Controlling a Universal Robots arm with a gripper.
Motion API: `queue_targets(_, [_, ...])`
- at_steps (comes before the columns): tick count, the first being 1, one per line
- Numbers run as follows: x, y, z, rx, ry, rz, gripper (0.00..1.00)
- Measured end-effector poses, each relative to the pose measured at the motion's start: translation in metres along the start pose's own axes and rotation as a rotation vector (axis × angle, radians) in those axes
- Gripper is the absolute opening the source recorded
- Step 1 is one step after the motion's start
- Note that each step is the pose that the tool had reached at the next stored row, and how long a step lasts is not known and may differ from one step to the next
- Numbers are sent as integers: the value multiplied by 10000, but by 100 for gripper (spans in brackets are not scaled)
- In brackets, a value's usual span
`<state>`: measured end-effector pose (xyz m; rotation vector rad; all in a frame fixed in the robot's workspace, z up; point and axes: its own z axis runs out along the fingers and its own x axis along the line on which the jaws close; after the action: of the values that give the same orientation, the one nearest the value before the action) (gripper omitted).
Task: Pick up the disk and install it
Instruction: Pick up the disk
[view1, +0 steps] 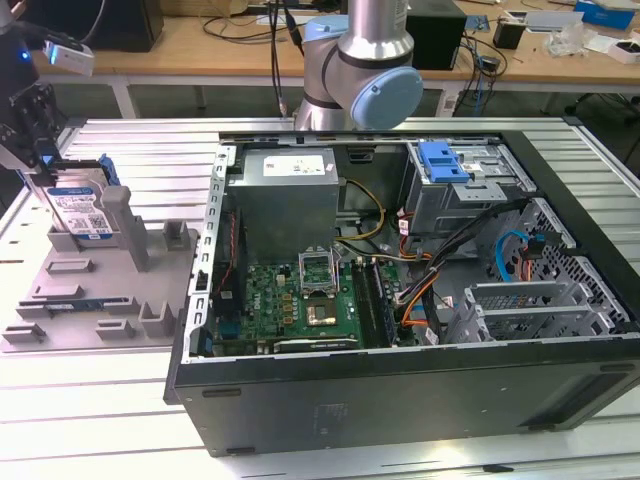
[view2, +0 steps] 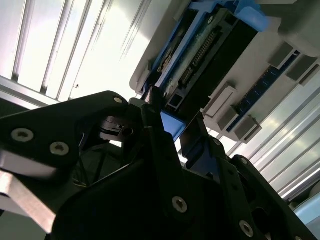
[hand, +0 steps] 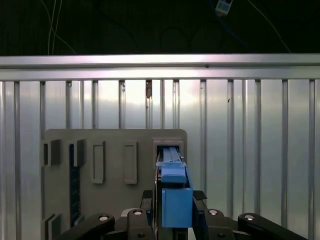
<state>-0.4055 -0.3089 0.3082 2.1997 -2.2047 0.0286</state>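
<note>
The disk (view1: 85, 210), a silver drive with a blue-and-white label and a blue frame, stands on edge in a slot of the grey holder tray (view1: 80, 300) at the exterior view's left. My gripper (view1: 40, 170) hangs over its top corner. In the first wrist view the black fingers (hand: 149, 200) flank the disk's blue frame (hand: 175, 200), with a thin dark gap on one side. In the second wrist view the gripper (view2: 172, 125) straddles the blue edge, and the disk's connector side (view2: 210, 50) lies beyond. The disk still sits in its slot.
An open computer case (view1: 400, 380) fills the middle and the exterior view's right, with a green motherboard (view1: 300, 300), a power supply (view1: 285, 195) and loose cables. A grey drive cage (view1: 470, 195) topped by a blue bracket (view1: 445, 160) sits at the case's far right. The tray rests on a ribbed metal table (view1: 100, 420).
</note>
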Motion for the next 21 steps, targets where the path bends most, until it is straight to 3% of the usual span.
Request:
queue_targets(12, [-2, -1, 76, 0, 0, 0, 42])
queue_targets(21, [-3, -1, 81, 1, 1, 0, 42])
